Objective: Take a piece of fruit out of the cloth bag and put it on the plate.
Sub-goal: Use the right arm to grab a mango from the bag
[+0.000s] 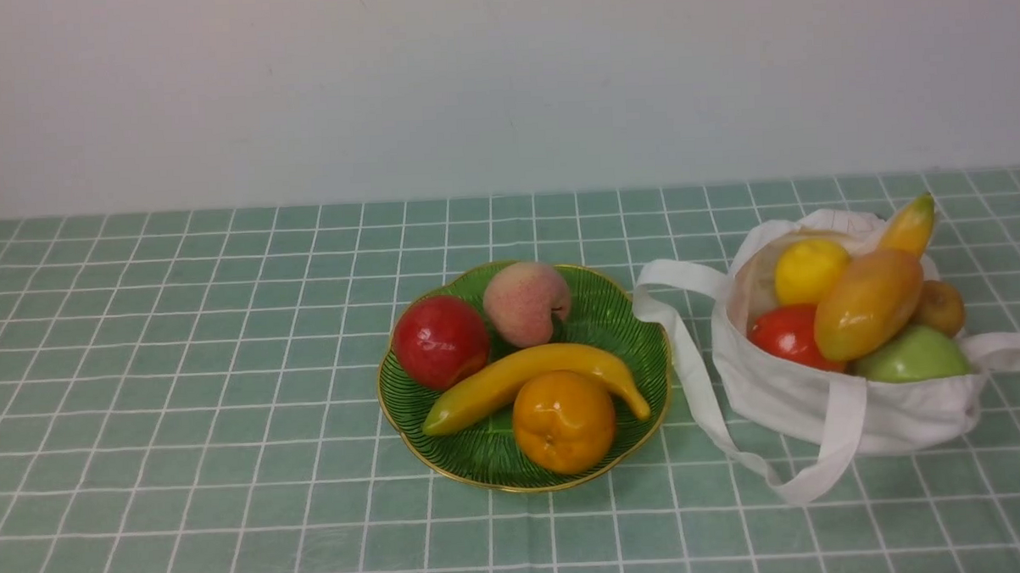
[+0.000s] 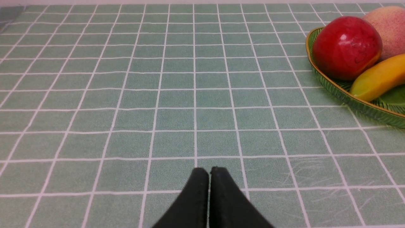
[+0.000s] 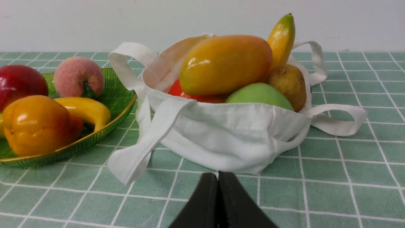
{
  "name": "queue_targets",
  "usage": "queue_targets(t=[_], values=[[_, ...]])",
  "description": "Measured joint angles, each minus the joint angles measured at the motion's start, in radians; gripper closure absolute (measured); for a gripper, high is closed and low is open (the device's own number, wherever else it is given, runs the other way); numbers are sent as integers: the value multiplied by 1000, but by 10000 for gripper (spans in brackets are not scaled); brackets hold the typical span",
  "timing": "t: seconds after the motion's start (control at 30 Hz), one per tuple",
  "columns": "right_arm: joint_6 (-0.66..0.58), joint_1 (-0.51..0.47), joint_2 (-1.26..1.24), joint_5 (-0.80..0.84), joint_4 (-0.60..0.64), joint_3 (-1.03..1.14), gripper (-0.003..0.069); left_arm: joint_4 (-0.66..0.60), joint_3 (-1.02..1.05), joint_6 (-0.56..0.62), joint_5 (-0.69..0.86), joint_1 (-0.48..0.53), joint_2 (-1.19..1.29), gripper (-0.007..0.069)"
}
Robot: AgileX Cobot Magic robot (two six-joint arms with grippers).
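Left gripper (image 2: 208, 172) hangs low over the green checked tablecloth (image 1: 182, 374), its two black fingers pressed together with nothing between them, well apart from the plate (image 1: 626, 325). That green ribbed dish sits near the middle of the table and carries a red apple (image 1: 441, 341) on its left, a peach (image 1: 526, 303) behind, a banana (image 1: 522, 379) lying across it and a tangerine (image 1: 564, 420) at the front.

Just to the right of the plate stands the cloth bag (image 1: 819, 403), mouth open, one strap (image 1: 691, 365) trailing toward the dish. The piece of fruit (image 1: 867, 304), an orange-yellow mango, lies on top of the bag's load, tilted, over a red fruit (image 1: 787, 334) and a green apple (image 1: 913, 355), beside a lemon (image 1: 811, 269).

In front of the bag, the right gripper (image 3: 218, 175) is clenched too, empty, near the cloth but apart from it.
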Motion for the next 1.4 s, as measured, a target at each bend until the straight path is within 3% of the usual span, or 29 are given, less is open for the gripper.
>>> queue_targets(t=[0.6,0.83,0.97,1.1,1.23,1.4], values=[[11,0,0,0,9,0,674,0,0,0,0,0,0,632],[288,0,0,-34,444,9,674,0,0,0,0,0,0,632],[324,0,0,-53,584,9,674,0,0,0,0,0,0,632],[301,0,0,-55,653,9,674,0,0,0,0,0,0,632],[196,0,0,8,664,-50,674,0,0,0,0,0,0,632],[95,0,136,98,516,-290,673,0,0,0,0,0,0,632]])
